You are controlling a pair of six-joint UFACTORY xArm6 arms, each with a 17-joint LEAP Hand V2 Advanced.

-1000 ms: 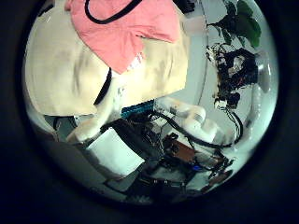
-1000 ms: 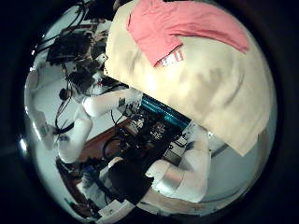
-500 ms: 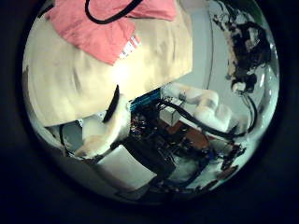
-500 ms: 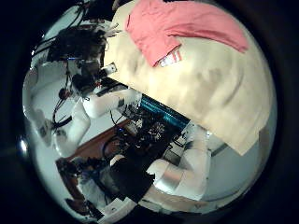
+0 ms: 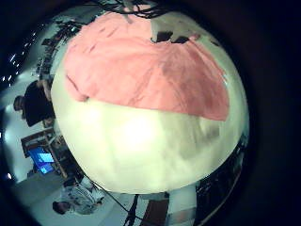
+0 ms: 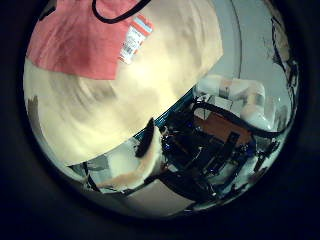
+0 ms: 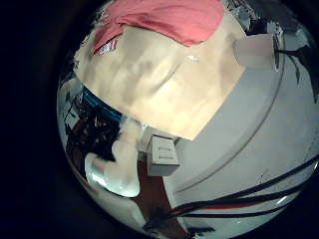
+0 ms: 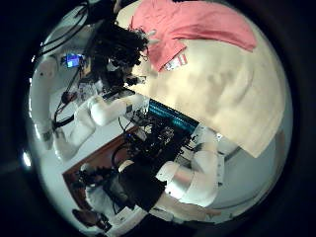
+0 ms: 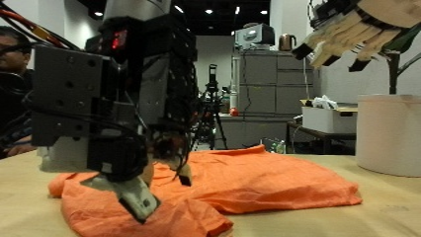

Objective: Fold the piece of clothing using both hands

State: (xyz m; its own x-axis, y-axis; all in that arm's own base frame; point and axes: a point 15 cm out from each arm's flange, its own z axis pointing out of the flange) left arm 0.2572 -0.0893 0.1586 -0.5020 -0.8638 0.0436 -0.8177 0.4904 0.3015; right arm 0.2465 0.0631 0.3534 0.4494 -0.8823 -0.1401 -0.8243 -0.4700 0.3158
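Outside view first: the orange piece of clothing (image 9: pixel 263 183) lies spread on the tan bench (image 9: pixel 381 212), rumpled at its near edge and with no clean fold that I can make out. I judge the folding to be barely begun; every fold still lies ahead, as far as these views show.

My left robot hand (image 9: pixel 126 99) is down at the near part of the garment, its fingertips (image 9: pixel 138 202) touching the cloth. I cannot tell whether they pinch a bit of fabric or merely rest on it. My left little finger side palm view is filled by the garment (image 5: pixel 141 71) only in its upper part, and that palm is close over it. My right robot hand (image 9: pixel 356 35) hangs high above the far side of the bench, well apart from the cloth, fingers loosely spread and holding nothing. It will have to come down to the cloth before a two-handed fold is possible.

A white label (image 6: pixel 133 38) shows at the garment's edge, which may help me find a hem.

Around the work, a white bucket (image 9: pixel 388 133) stands on the bench beside the garment's far side, under my raised hand. I judge it the one thing that might get in the way of that hand's descent or of a sweeping fold. Grey cabinets (image 9: pixel 270 99) stand beyond the bench, clear of the work.
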